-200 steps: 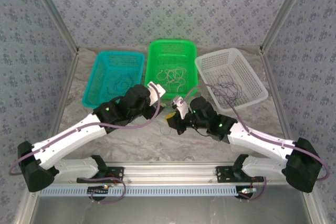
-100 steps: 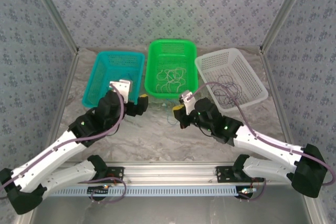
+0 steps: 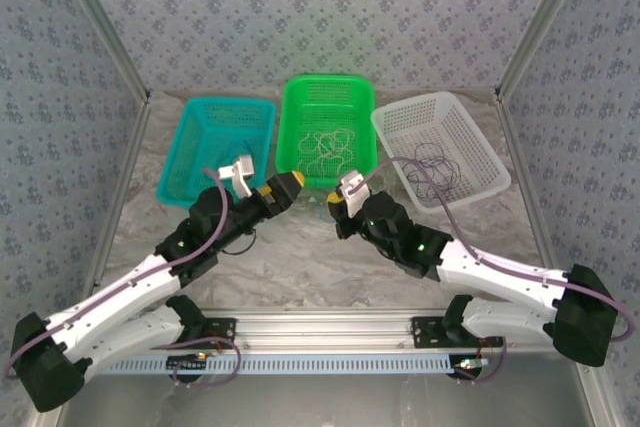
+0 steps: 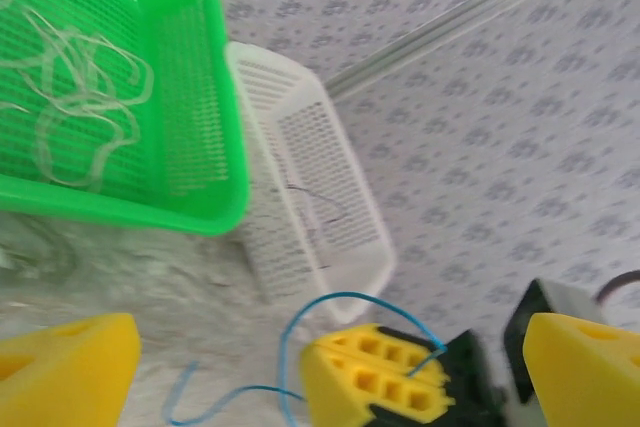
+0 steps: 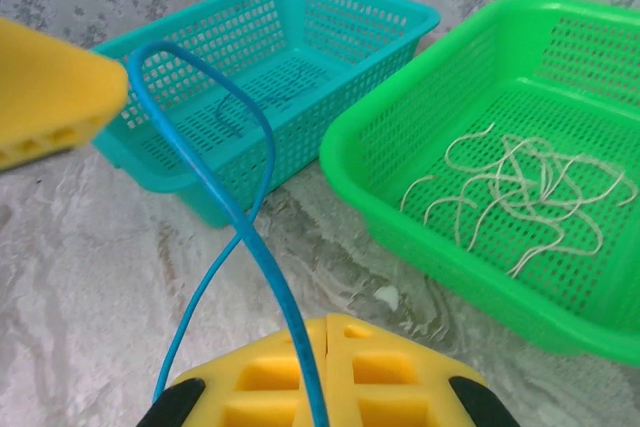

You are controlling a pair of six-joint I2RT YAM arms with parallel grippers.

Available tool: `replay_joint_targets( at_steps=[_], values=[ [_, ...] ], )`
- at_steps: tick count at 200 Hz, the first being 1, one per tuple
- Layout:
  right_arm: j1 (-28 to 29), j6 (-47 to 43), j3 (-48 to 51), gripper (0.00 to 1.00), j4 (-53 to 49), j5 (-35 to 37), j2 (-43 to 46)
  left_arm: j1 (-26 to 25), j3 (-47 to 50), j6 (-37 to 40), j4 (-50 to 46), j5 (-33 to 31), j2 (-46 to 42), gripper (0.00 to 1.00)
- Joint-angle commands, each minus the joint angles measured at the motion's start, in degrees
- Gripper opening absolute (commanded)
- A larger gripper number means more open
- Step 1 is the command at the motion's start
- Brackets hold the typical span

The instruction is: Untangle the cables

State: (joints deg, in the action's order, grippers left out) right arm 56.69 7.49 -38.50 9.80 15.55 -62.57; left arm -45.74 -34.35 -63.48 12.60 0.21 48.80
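Note:
A thin blue cable (image 5: 232, 207) loops up from my right gripper (image 5: 327, 327), whose yellow fingers are shut on it; its loose end trails down toward the marbled tabletop (image 4: 215, 397). My left gripper (image 4: 330, 347) is open wide, one finger (image 4: 60, 367) on each side of the right gripper's closed fingers (image 4: 380, 377). In the top view the left gripper (image 3: 288, 185) points at the right gripper (image 3: 338, 205), in front of the green basket. Pale cream cables (image 3: 328, 147) lie in the green basket (image 5: 400, 107). Dark purple cables (image 3: 435, 169) lie in the white basket (image 3: 480, 137).
A teal basket (image 3: 205, 112) stands at the back left, with a thin dark-blue cable (image 5: 245, 97) on its floor. The three baskets line the back of the table. Patterned walls and metal frame posts (image 3: 535, 37) enclose the area.
My left gripper swung left toward the teal basket, then came back right, opened and now faces the right gripper. My right gripper shifted slightly back toward the green basket, keeping the blue cable.

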Motion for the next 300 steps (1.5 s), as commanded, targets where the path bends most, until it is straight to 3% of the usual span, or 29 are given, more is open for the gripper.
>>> replay_joint_targets(
  at_steps=[1, 41, 79, 119, 190, 246, 300],
  values=[
    [0.70, -3.84, -0.20, 0.00, 4.87, 5.53, -1.65, 0.90, 1.58, -14.45, 15.72, 4.03, 1.40, 0.98],
    [0.71, -8.90, 0.08, 0.00, 7.78, 9.59, -5.00, 0.94, 0.26, -23.62, 21.05, 7.70, 5.65, 0.96],
    [0.36, -11.39, 0.38, 0.00, 11.70, 11.99, -6.98, 0.99, -0.41, -30.24, 27.17, 11.56, 10.69, 0.87],
    [0.34, -12.73, -0.28, 0.00, 14.27, 13.63, -7.79, 0.37, -0.79, -31.45, 28.87, 12.34, 13.68, 0.86],
    [2.51, -8.14, 2.75, 0.00, 15.11, 10.33, -3.05, 0.91, -0.93, -32.17, 35.50, 10.37, 19.74, 0.82],
    [3.82, -6.22, 4.38, 0.00, 9.61, 8.62, 3.15, 1.38, -2.28, -33.26, 40.69, 10.85, 27.63, 0.63],
    [3.43, -3.07, 6.32, 0.00, 4.91, 6.97, 6.65, 2.46, -4.37, -23.80, 29.07, 10.15, 22.01, 0.33]
  ],
)
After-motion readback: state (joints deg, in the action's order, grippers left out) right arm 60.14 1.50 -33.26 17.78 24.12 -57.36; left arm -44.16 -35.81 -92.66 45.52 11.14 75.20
